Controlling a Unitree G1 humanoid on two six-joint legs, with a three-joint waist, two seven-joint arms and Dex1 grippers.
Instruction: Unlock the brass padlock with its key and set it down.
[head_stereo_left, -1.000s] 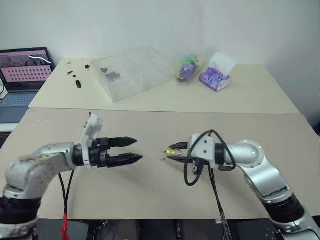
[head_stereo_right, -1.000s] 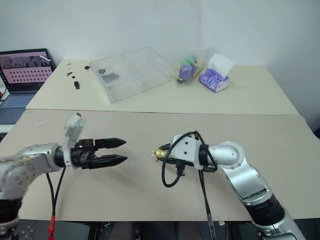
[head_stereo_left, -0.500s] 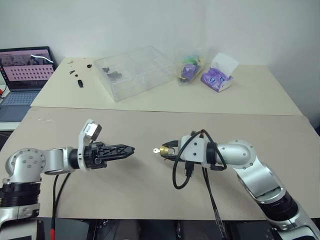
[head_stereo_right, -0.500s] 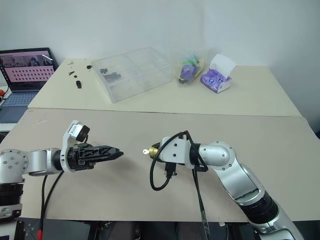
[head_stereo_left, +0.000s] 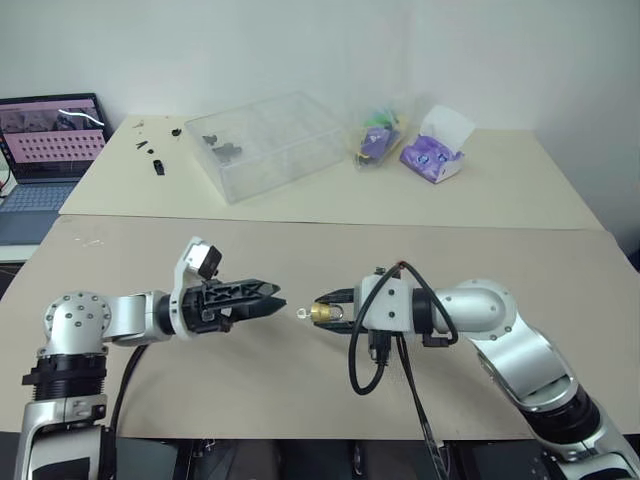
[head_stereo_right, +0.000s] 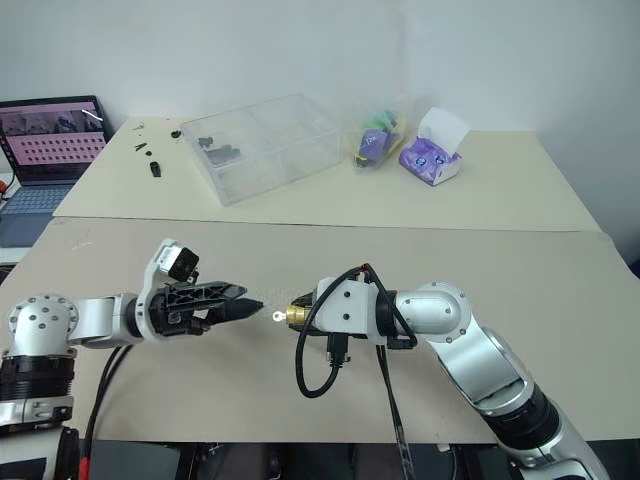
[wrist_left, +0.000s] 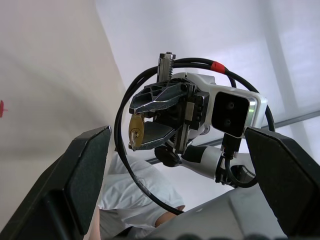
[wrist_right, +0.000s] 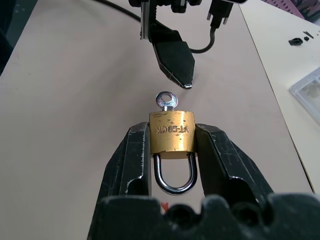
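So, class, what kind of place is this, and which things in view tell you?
Probably a lab or workshop bench: a laptop beside the tables, a clear parts box with small black pieces, and a tissue box on the far table.

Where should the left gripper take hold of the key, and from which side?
By its round bow, the only part clear of the brass padlock. The key points at the left gripper, so come straight in along it, opposite the right gripper.

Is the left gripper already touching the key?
No: the left gripper hangs just short of the key, which sticks out of the brass padlock.
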